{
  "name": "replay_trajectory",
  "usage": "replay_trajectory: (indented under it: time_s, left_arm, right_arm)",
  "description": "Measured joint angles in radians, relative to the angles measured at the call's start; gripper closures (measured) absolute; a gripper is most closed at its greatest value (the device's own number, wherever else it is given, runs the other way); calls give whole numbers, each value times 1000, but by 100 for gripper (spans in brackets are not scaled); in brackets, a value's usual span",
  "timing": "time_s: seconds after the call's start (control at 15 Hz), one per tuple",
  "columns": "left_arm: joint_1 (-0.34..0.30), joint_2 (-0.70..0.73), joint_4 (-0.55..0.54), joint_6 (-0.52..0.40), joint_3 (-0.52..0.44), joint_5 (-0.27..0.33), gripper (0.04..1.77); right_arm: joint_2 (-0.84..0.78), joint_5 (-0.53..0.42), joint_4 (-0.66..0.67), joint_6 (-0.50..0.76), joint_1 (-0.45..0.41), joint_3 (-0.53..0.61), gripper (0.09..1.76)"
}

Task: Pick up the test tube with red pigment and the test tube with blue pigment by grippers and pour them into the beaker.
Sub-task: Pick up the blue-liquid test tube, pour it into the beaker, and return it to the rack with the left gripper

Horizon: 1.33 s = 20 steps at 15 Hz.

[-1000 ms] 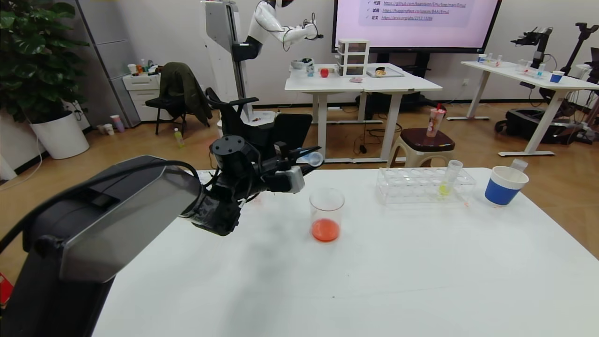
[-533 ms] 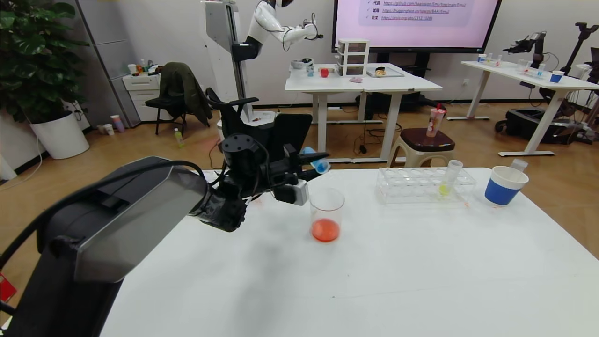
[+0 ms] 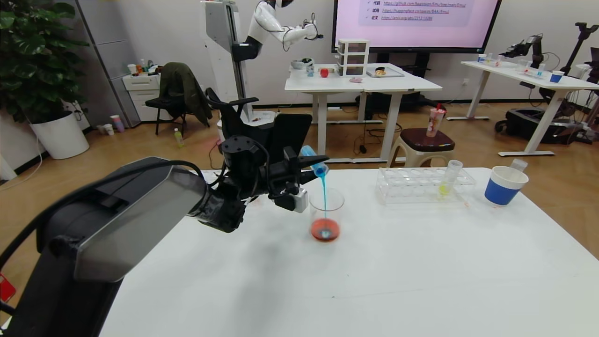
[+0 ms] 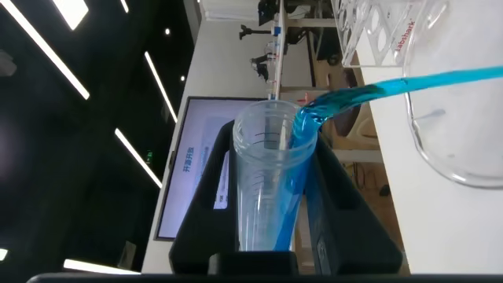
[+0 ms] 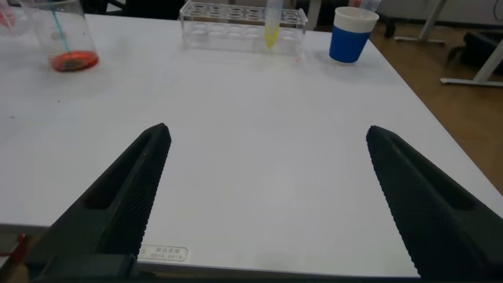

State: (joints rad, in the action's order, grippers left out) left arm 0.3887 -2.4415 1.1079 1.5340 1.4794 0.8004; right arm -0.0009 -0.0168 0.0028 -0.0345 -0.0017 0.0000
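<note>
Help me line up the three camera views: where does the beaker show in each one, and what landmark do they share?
Head view: the beaker stands mid-table, red liquid at its bottom, blue stream falling in.
Left wrist view: only its curved glass rim shows at the picture's edge, beyond the test tube with blue pigment.
Right wrist view: it sits in a far corner.
Shared landmark: the clear tube rack.

Head view: high, facing forward and down across white table (image 3: 374, 281) into room. Left wrist: very close along held tube, facing beaker (image 4: 460, 118). Right wrist: low at near table edge, facing across. All share beaker, tube rack (image 5: 236, 20).
</note>
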Motion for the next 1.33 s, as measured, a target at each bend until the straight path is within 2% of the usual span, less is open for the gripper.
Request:
replay_trajectory:
  time_s: [0.6, 0.8, 1.0, 1.13, 1.27, 1.33]
  left_arm:
    - [4, 4, 1, 210, -5, 2, 131]
    - [11, 7, 1, 239, -7, 3, 131]
    - [13, 12, 1, 229, -14, 3, 131]
    - [13, 17, 1, 189, -16, 0, 131]
    - [13, 29, 3, 87, 9, -8, 131]
    - [14, 40, 8, 3, 25, -19, 131]
  right_arm:
    - [0, 0, 0, 0, 0, 0, 11]
    - [0, 0, 0, 0, 0, 0, 11]
    - [0, 0, 0, 0, 0, 0, 11]
    - [0, 0, 0, 0, 0, 0, 11]
    - [0, 0, 0, 0, 0, 0, 11]
    - [0, 0, 0, 0, 0, 0, 11]
